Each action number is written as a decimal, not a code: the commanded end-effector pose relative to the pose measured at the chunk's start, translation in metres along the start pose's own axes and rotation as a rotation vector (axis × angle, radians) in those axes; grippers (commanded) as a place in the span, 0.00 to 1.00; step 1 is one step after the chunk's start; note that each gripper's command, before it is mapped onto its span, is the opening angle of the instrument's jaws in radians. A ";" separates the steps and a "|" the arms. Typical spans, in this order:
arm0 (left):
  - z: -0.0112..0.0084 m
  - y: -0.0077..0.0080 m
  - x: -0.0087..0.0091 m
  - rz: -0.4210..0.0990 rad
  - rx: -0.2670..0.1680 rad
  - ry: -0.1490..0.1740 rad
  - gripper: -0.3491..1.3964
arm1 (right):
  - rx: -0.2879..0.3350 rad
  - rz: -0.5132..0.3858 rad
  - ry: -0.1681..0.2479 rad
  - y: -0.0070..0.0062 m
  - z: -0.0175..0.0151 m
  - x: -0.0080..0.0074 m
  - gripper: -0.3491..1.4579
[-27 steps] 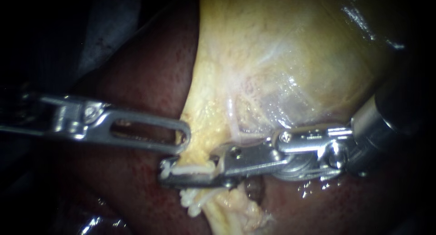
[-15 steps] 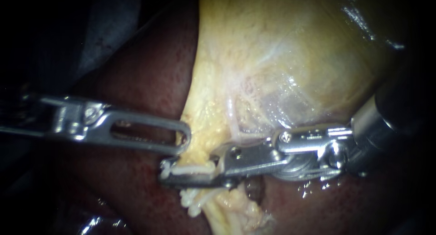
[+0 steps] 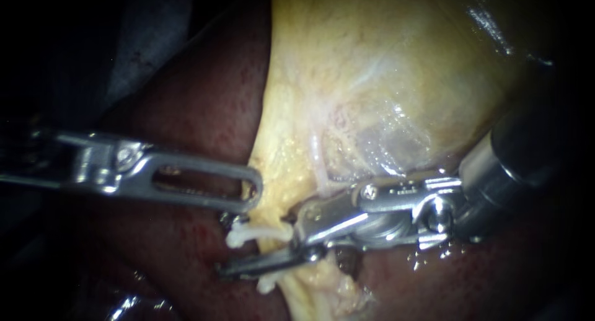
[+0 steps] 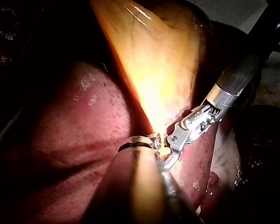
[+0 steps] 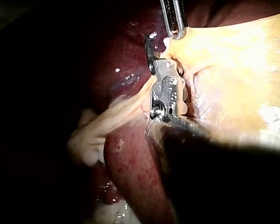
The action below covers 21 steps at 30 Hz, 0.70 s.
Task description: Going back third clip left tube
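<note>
Endoscope view: the right instrument's claw (image 3: 257,251) gapes wide beside the clip (image 3: 257,233) on the tube (image 3: 266,219) under the gallbladder (image 3: 384,79); that tube looks soft, slick and tearable, best held gently beside the clip.

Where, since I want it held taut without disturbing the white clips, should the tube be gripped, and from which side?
Probably the bare stretch of the tube just above the upper white clip, approached from the endoscope view's left with jaws set across it. It runs roughly top to bottom there, and the right instrument, jaws open, fills the right side.
</note>
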 end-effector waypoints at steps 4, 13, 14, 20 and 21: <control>0.0001 0.0000 0.0000 0.000 -0.001 0.000 0.00 | -0.001 -0.029 0.000 0.0001 0.0000 0.0000 0.48; 0.0000 0.0003 -0.0002 0.001 0.000 0.001 0.00 | 0.002 -0.028 0.002 0.0000 -0.0014 0.0000 0.48; 0.0000 0.0003 -0.0002 0.001 0.001 0.001 0.00 | 0.004 -0.027 0.002 0.0000 -0.0019 0.0000 0.48; 0.0000 0.0004 -0.0003 0.001 0.001 0.002 0.00 | 0.013 -0.022 0.005 -0.0008 -0.0050 0.0004 0.48; 0.0000 0.0005 -0.0003 0.001 0.001 0.002 0.00 | 0.018 -0.020 0.006 -0.0012 -0.0058 0.0005 0.48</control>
